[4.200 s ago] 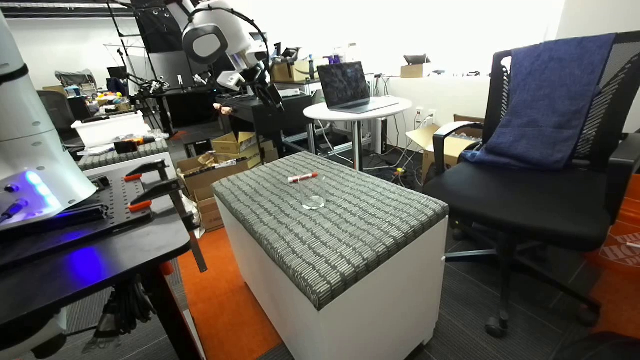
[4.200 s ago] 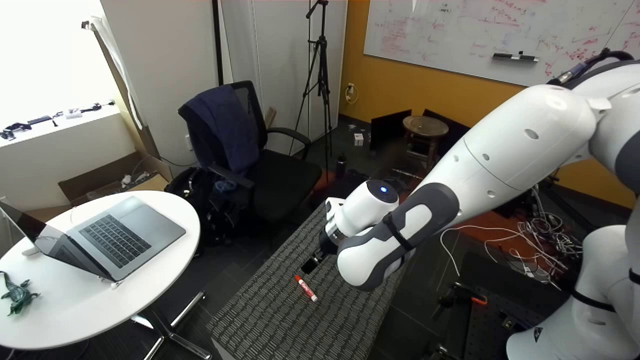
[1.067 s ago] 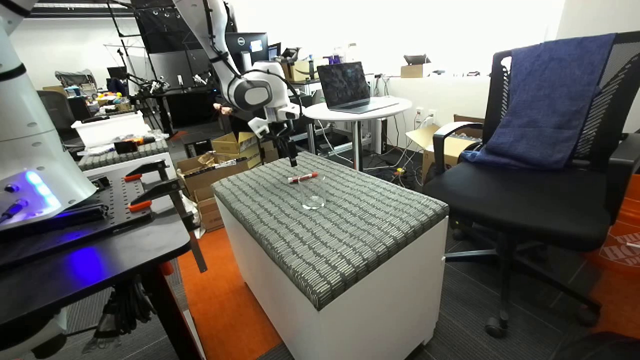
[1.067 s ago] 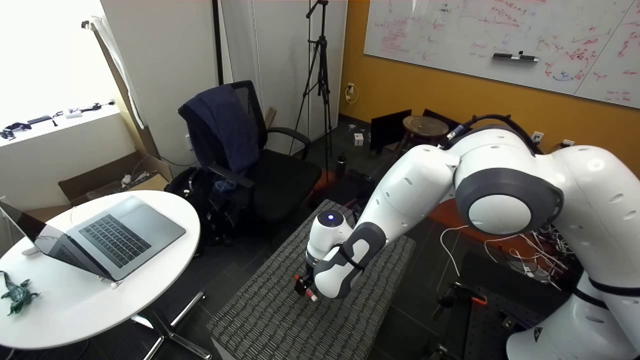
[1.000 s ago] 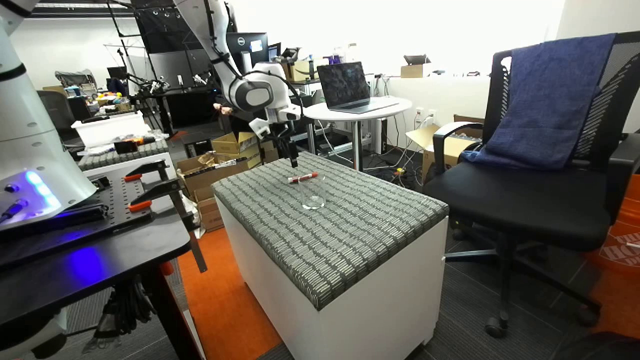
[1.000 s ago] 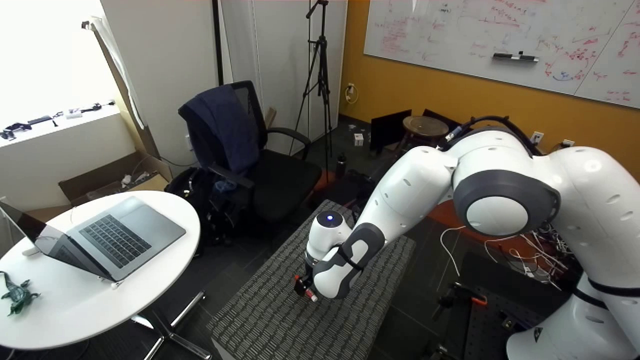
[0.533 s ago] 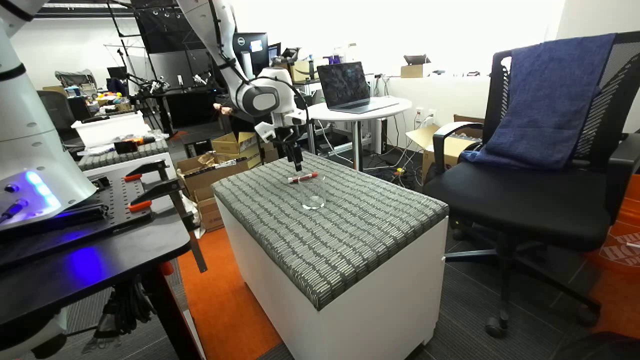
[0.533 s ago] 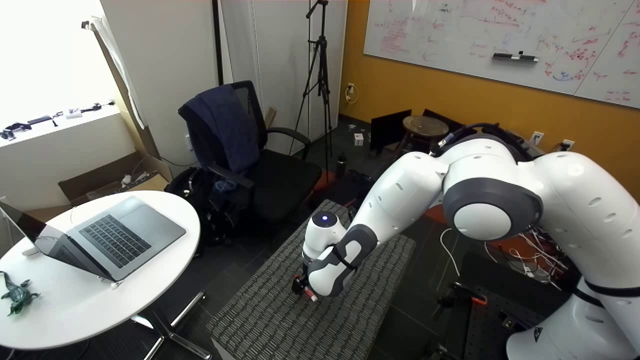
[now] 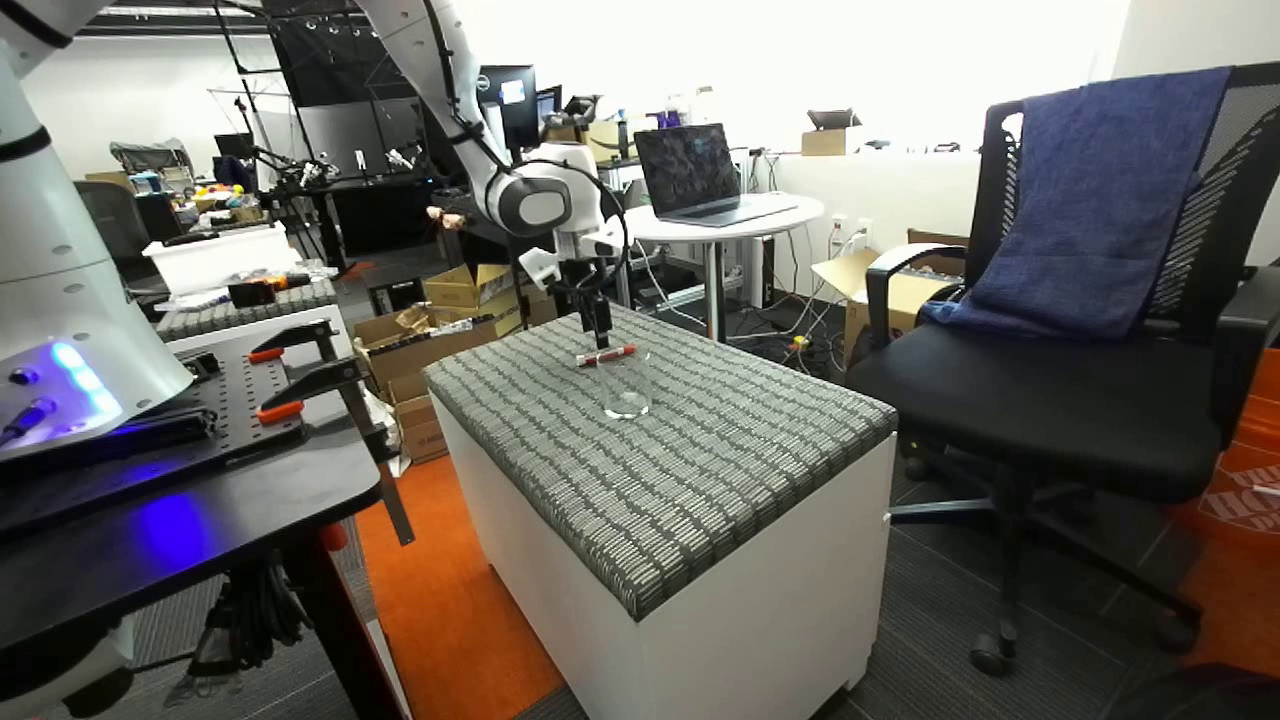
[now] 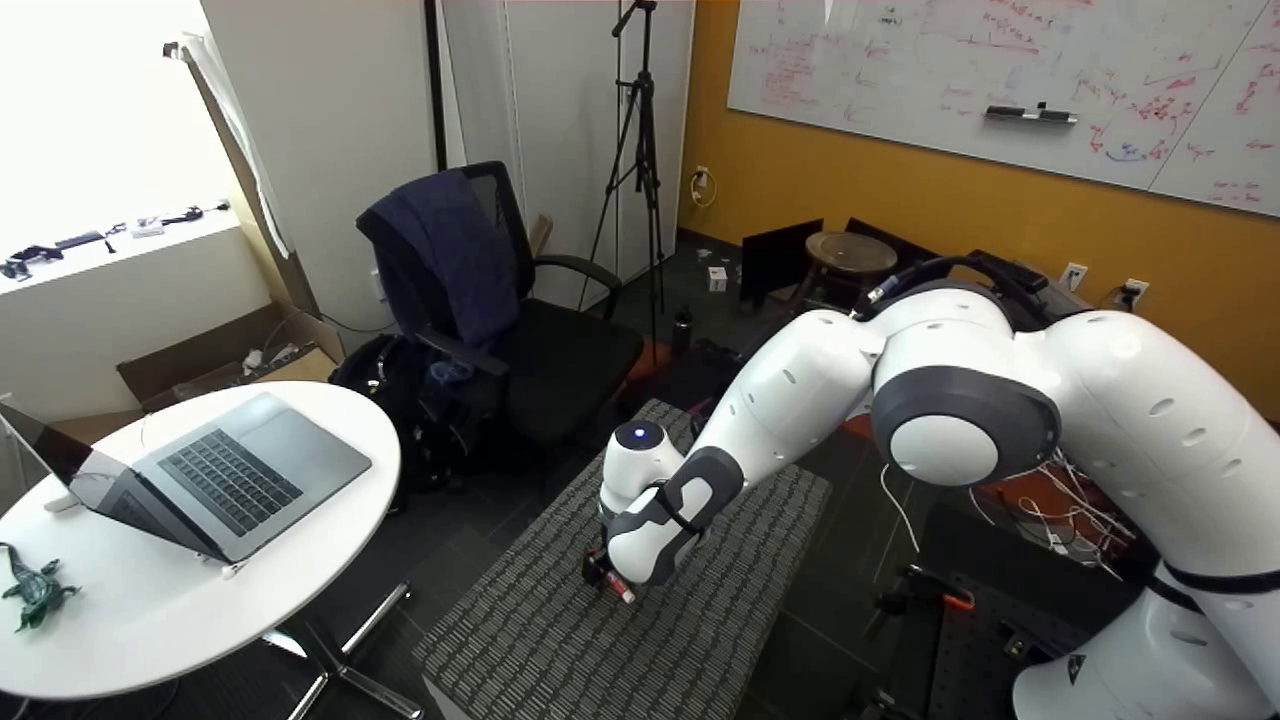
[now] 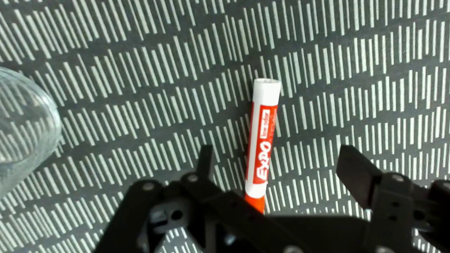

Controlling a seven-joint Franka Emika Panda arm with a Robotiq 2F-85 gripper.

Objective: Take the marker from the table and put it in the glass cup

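The red and white marker (image 9: 622, 352) lies on the table's grey woven top (image 9: 720, 450); it also shows in an exterior view (image 10: 621, 588) and large in the wrist view (image 11: 262, 140). My gripper (image 11: 277, 154) is open and points down, its fingers on either side of the marker, which is nearer the left finger in the wrist view. The gripper is low over the marker in both exterior views (image 9: 602, 342) (image 10: 595, 568). The marker's red cap end is partly hidden by the gripper. The clear glass cup (image 9: 627, 405) stands upright beside the marker, at the wrist view's left edge (image 11: 52, 119).
A round white table (image 9: 780, 208) with a laptop (image 9: 690, 175) stands behind the table. A black office chair (image 9: 1040, 400) with a blue cloth is beside it. The black desk (image 9: 330, 470) carries the robot base. Cardboard boxes (image 9: 420, 350) lie on the floor behind.
Over about four seconds the arm came down from high up to the marker. In the last second the gripper moved slightly lower, closer to the marker. Marker and cup have not moved.
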